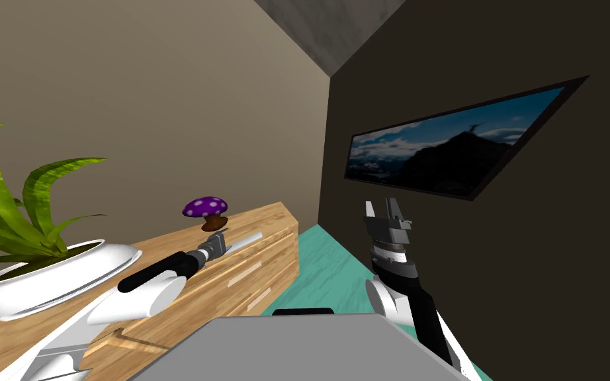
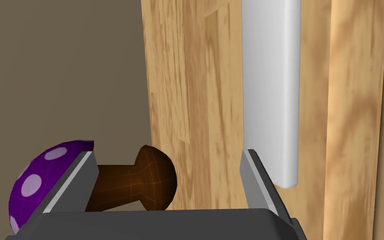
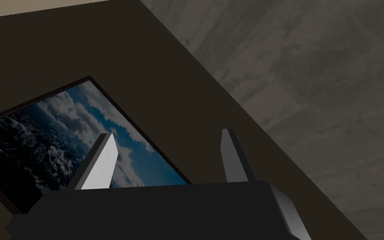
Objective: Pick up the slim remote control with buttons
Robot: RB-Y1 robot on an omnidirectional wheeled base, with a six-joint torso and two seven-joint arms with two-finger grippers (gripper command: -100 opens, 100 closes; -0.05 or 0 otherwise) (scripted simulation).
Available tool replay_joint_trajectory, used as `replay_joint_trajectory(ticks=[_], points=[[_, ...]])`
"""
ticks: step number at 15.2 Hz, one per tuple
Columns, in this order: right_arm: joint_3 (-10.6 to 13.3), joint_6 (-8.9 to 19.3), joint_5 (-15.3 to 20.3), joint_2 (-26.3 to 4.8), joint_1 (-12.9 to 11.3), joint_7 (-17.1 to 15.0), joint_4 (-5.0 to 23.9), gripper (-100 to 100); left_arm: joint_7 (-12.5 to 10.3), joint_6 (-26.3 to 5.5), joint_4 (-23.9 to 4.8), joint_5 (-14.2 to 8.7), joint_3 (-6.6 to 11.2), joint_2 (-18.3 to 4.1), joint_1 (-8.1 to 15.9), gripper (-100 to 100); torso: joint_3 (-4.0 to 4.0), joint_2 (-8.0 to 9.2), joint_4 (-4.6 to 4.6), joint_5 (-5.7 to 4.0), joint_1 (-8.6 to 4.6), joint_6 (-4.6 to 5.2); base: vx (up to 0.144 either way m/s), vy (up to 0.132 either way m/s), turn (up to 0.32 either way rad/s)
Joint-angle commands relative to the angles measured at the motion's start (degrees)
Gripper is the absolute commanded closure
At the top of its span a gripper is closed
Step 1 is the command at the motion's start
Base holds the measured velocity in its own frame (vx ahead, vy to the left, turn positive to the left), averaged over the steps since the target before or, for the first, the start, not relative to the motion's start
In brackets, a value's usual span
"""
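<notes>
While white planter (image 1: 59, 281) with green plant (image 1: 2, 198) is sitting near left on wooden sideboard (image 1: 261, 268), left gripper (image 1: 221, 243) (image 2: 166, 153) is hovering low over sideboard top farther along, fingers spread, gripping nothing. Slim white remote (image 1: 245, 241) (image 2: 270, 91) is lying flat on top just ahead of one finger (image 2: 257, 181), outside gap. Purple spotted mushroom (image 1: 206, 210) (image 2: 37, 179) is standing just beyond gripper, left of remote. Right gripper (image 1: 386, 210) (image 3: 168, 136) is hanging raised at right, fingers apart, empty.

Uneven, directional lighting, moderately bright at left, dim at right. Wooden cabinet (image 1: 270, 264) well lit; dark wall (image 1: 495, 284) reads near black. White remote (image 2: 270, 83) shades to grey along one edge. Head view rolled, wide-lens: walls splay toward corners.
</notes>
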State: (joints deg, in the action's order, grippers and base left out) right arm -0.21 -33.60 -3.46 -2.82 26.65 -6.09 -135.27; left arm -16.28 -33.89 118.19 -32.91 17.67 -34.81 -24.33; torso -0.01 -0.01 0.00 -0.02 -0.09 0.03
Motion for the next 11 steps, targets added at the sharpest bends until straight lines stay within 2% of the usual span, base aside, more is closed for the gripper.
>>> replay_joint_trajectory(ticks=[1, 3, 4, 7, 8, 11], points=[[0.0, 0.0, 0.0, 0.0, 0.0, 0.0, 0.0, 0, -1.1, -2.9, -0.5, -1.2, 0.80, -1.0, 0.2, -100, 0.00, 0.00, 0.00, 0.00, 0.00, 0.00, 0.012, -0.034, -0.163], [0.0, 0.0, 0.0, 0.0, 0.0, 0.0, 0.0, 0, -1.1, -4.5, -0.5, -1.2, 0.80, -1.0, 0.2, -100, -0.01, -0.01, 0.00, 0.00, -0.01, -0.04, 0.011, -0.017, -0.018], [0.0, 0.0, 0.0, 0.0, 0.0, 0.0, 0.0, 0, -2.5, -6.2, -1.4, -2.9, 1.93, -2.5, 0.6, -100, 0.00, 0.00, 0.00, 0.00, 0.02, -0.05, 0.018, -0.029, -0.117], [0.0, 0.0, 0.0, 0.0, 0.0, 0.0, 0.0, 0, -2.5, -9.1, -1.4, -2.9, 1.93, -2.5, 0.6, -100, -0.02, -0.03, -0.01, 0.00, -0.01, -0.03, 0.014, -0.022, -0.064], [0.0, 0.0, 0.0, 0.0, 0.0, 0.0, 0.0, 0, -4.0, -10.7, -2.3, -4.6, 3.04, -4.0, 0.9, -100, -0.01, -0.01, 0.00, 0.00, 0.02, -0.04, 0.013, -0.021, -0.150], [0.0, 0.0, 0.0, 0.0, 0.0, 0.0, 0.0, 0, -4.0, -13.6, -2.3, -4.6, 3.04, -4.0, 0.9, -100, -0.02, -0.03, -0.01, 0.00, 0.02, -0.04, 0.015, -0.017, -0.061]])
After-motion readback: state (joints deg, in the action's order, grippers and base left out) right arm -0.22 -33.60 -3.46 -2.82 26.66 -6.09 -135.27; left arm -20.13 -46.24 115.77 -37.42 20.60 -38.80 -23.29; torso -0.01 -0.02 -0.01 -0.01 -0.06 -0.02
